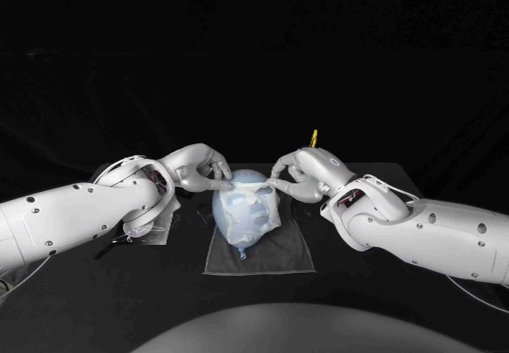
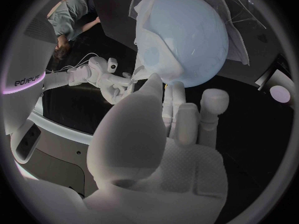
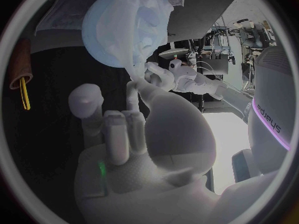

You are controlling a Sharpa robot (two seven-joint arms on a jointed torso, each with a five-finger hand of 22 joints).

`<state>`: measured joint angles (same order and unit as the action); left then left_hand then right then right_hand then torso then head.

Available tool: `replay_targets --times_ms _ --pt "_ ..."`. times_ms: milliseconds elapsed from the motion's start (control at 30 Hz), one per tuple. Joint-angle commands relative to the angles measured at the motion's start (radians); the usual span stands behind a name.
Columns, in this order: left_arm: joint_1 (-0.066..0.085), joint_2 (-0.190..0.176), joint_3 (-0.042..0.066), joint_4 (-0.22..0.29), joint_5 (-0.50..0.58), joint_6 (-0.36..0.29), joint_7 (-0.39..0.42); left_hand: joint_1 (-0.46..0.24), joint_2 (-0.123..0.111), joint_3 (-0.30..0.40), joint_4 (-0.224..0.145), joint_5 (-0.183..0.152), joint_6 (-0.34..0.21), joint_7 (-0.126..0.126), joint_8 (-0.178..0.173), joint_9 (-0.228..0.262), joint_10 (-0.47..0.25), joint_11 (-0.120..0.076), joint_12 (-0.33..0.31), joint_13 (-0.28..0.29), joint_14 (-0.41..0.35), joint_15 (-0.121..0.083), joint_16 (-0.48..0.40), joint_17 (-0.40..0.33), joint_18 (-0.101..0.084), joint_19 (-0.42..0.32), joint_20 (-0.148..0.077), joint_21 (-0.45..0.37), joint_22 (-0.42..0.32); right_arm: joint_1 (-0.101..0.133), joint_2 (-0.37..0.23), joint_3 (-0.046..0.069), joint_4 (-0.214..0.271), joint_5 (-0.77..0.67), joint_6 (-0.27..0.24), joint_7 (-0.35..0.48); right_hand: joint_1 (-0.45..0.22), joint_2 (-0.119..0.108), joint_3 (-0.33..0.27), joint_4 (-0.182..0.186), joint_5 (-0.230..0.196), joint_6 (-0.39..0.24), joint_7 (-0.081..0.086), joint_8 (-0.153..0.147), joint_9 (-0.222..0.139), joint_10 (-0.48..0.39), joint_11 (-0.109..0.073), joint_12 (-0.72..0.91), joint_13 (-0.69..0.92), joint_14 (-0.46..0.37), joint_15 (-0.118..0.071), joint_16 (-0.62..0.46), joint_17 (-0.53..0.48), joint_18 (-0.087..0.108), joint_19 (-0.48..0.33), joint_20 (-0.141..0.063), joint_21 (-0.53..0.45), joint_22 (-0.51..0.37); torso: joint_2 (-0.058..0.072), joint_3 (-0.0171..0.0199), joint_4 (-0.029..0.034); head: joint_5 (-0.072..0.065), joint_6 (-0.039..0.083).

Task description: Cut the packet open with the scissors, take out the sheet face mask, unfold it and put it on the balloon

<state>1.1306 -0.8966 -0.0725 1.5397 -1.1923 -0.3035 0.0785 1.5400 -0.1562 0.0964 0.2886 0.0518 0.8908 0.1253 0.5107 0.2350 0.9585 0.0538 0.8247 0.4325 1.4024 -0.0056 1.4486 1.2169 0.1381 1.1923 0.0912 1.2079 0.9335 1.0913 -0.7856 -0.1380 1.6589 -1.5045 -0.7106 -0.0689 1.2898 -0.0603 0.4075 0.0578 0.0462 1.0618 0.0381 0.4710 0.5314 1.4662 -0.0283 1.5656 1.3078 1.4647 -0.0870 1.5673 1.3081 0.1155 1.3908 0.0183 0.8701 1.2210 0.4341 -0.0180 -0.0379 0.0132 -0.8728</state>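
- Head view: the left hand (image 1: 208, 170) was seen at the far end of the balloon (image 1: 246, 217), fingertips parted to pinch the top edge of the sheet mask (image 1: 242, 193), prob. so the sheet could be pulled taut.
- Balloon was laid mid-table on a grey cloth (image 1: 278, 259), knot toward the robot. The cloth was likely there to stop rolling.
- Mask was draped over the balloon, eye holes showing, w/ its top edge betw. both hands.
- Right hand (image 1: 288, 176) was clamped on that edge from the opp. side, so the pull could be evened.
- Yellow-handled scissors (image 1: 314, 137), as judged, were stood behind the right hand, clear of the work.
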Motion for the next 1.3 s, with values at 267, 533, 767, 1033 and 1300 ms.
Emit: replay_targets --times_ms 267,533,767,1033,1300 --pt "0.000 0.000 0.000 0.008 -0.062 -0.053 -0.106 0.035 0.013 -0.025 -0.003 -0.003 -0.038 0.014 0.000 0.006 0.001 0.011 0.084 0.050 0.049 0.006 0.032 0.089 -0.020 0.045 0.005 0.050 0.068 0.005 0.003 0.002 -0.022 0.023 0.013 -0.003 0.008 0.001 0.048 -0.042 0.003 0.001 -0.007 0.006 0.063 0.105 -0.010 0.005 0.263 0.106 -0.008 0.003 0.263 0.009 0.002 -0.004 0.003 0.001 0.000 -0.0001 0.0003 -0.004 0.000" --pt "0.000 0.001 0.000 0.012 -0.084 0.000 -0.110 0.075 0.028 -0.018 -0.002 -0.003 0.023 -0.019 0.042 0.024 0.001 -0.016 0.117 0.070 0.054 -0.014 0.036 0.104 -0.021 0.049 -0.007 0.062 0.084 0.006 0.007 0.002 -0.034 0.024 0.023 -0.009 0.008 0.001 0.049 -0.042 0.003 0.001 -0.007 0.007 0.063 0.105 -0.010 0.005 0.263 0.106 -0.007 0.003 0.263 0.009 0.002 -0.004 0.002 0.001 0.000 0.0000 -0.0005 -0.007 0.000" --pt "0.000 0.003 0.000 0.013 -0.091 0.025 -0.102 0.066 0.036 -0.022 0.003 -0.003 0.060 -0.035 0.051 0.025 0.018 -0.031 0.129 0.078 0.070 -0.028 0.047 0.138 -0.023 0.050 -0.019 0.069 0.093 0.006 0.019 0.002 -0.050 0.023 0.019 -0.018 0.007 0.001 0.049 -0.042 0.003 0.001 -0.007 0.007 0.064 0.105 -0.010 0.005 0.263 0.106 -0.007 0.003 0.263 0.009 0.002 -0.004 0.003 0.001 0.000 0.0008 -0.0001 -0.008 0.000" --pt "0.000 0.008 0.000 0.012 -0.093 0.021 -0.091 0.078 0.059 -0.007 -0.001 -0.002 0.083 -0.045 0.044 0.018 0.032 -0.041 0.126 0.078 0.081 -0.036 0.054 0.158 -0.025 0.057 -0.027 0.077 0.105 0.012 0.053 0.002 -0.103 0.024 0.011 -0.025 0.007 0.001 0.049 -0.042 0.003 0.001 -0.007 0.007 0.064 0.105 -0.010 0.005 0.263 0.106 -0.007 0.003 0.263 0.009 0.002 -0.004 0.001 0.000 0.000 0.0005 0.0000 -0.011 0.000" --pt "0.000 0.017 0.000 0.008 -0.093 0.008 -0.068 0.147 0.073 0.125 -0.002 -0.001 0.122 -0.041 0.019 0.002 0.051 -0.043 0.092 0.066 0.102 -0.042 0.068 0.201 -0.031 0.074 -0.037 0.096 0.133 0.018 0.087 0.002 -0.143 0.034 0.029 -0.028 0.007 0.001 0.050 -0.042 0.003 0.000 -0.007 0.008 0.064 0.105 -0.010 0.005 0.263 0.106 -0.007 0.003 0.263 0.010 0.002 -0.004 0.000 0.000 0.000 -0.0001 0.0005 -0.013 0.000"
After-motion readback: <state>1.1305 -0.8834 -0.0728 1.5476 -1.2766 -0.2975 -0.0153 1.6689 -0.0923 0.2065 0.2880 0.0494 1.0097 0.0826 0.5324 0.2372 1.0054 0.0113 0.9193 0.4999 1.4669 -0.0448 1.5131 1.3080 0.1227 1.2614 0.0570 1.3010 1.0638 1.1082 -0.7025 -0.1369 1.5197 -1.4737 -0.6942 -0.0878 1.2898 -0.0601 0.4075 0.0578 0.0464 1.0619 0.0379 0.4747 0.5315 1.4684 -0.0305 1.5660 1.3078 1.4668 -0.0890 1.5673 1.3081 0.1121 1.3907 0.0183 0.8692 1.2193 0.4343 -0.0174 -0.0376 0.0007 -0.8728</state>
